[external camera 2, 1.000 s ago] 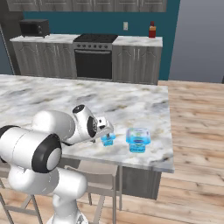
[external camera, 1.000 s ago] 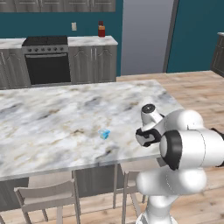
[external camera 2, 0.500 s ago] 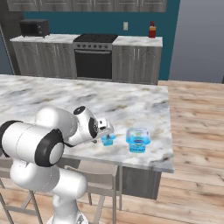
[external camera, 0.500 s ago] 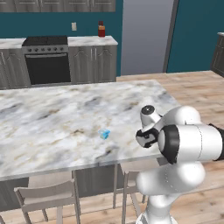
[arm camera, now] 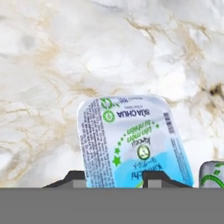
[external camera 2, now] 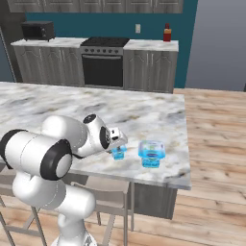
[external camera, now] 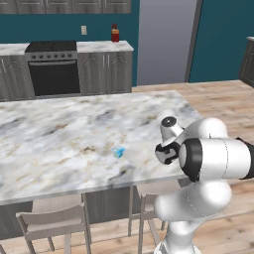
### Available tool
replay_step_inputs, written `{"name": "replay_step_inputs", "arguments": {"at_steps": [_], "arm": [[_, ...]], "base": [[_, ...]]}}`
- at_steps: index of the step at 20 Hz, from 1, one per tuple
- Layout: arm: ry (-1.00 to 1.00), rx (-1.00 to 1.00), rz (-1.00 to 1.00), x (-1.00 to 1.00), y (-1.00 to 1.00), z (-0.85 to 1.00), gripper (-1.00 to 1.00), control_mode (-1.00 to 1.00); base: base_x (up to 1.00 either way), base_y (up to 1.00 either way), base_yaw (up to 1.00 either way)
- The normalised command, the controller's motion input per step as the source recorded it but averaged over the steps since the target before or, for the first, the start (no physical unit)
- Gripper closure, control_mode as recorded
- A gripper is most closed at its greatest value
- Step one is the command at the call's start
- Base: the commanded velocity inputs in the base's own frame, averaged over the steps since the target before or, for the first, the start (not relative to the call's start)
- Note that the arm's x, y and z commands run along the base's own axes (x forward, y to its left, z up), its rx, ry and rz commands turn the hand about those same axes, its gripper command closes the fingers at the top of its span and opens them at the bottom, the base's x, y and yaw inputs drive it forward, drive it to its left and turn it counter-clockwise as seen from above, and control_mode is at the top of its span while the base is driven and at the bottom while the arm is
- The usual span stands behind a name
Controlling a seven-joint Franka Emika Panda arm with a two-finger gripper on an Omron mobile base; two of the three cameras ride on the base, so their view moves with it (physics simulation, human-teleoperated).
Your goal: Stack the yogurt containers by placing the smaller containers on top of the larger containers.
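Observation:
The smaller container (arm camera: 131,140), a tiny light-blue cup with a printed pale lid, stands on the marble counter and the blue speck (external camera: 118,152) farther left is another small container. My gripper (arm camera: 117,177) hangs right over it, open, with the lid showing between the two dark fingertips (arm camera: 74,177). From the right base, the gripper (external camera 2: 117,144) sits on top of the cup (external camera 2: 118,153) and partly covers it. The larger container (external camera 2: 152,153), a blue boxy tub with a pale lid, stands just to the right, near the counter's front edge; its lid corner (arm camera: 213,175) peeks in.
The marble island counter (external camera 2: 158,110) ends close in front of the two containers near my gripper and to their right. Chairs (external camera: 54,221) stand under its front edge. A stove (external camera 2: 103,62) and a red bottle (external camera 2: 167,32) are at the back wall.
The arm's elbow has rolled a little while the hand stays over the small cup. The containers are where they were.

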Motion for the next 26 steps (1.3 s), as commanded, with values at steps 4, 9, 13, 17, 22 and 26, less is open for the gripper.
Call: {"name": "replay_step_inputs", "arguments": {"at_steps": [4,9,13,17,22,26], "arm": [[-0.01,0.00,0.02,0.08,0.00,-0.01,1.00,-1.00],[0.00,0.00,0.01,0.02,-0.03,0.03,1.00,-1.00],[0.00,0.00,0.00,-0.03,0.00,0.16,1.00,-1.00],[-0.05,0.00,0.00,-0.22,0.00,0.26,1.00,-1.00],[-0.09,0.00,0.00,-0.27,0.01,0.32,1.00,-1.00],[-0.16,-0.02,0.00,-0.29,0.04,0.45,1.00,-1.00]], "base": [[0.00,0.00,0.00],[0.00,0.00,0.00],[0.00,0.00,0.00],[0.00,0.00,0.00],[0.00,0.00,0.00],[0.00,0.00,0.00]]}}
